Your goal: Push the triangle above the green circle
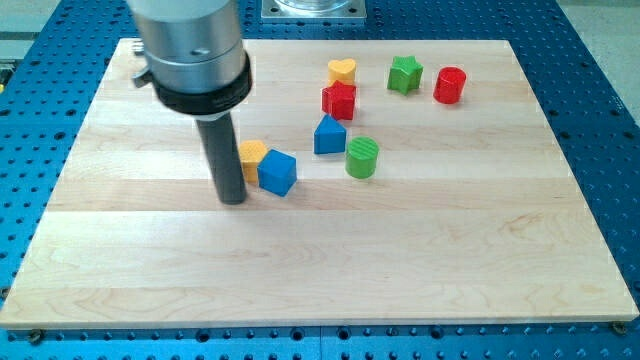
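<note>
Since your end effector is just a rod with nothing to open, its tip [232, 199] sits left of the blue cube [277, 172], well apart from the blue triangle [329, 135] beside the green circle [362, 157].

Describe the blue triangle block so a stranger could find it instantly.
On the wooden board, look right of my tip to the cluster near the view's top. The blue triangle sits just below the red star and up-left of the green cylinder. Unlike the blue cube, its top is peaked.
</note>
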You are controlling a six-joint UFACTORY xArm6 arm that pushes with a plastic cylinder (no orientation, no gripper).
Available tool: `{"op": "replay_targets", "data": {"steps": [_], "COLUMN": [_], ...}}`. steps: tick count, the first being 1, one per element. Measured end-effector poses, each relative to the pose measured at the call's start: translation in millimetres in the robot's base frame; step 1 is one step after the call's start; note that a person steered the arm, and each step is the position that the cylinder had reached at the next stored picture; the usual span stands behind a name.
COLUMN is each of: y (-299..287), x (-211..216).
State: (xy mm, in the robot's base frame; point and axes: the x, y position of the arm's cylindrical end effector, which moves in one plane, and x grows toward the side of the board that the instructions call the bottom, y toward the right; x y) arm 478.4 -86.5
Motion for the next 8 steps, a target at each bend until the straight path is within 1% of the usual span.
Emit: {"op": "replay_targets", "data": {"steps": [1, 2, 3, 4, 5, 6, 8], "y": [40.1, 65.1, 67.6, 120.9, 194.3, 227.2, 251.5], "x": [-0.2, -0.5, 17.7, 35.9, 37.4, 37.2, 34.6]}}
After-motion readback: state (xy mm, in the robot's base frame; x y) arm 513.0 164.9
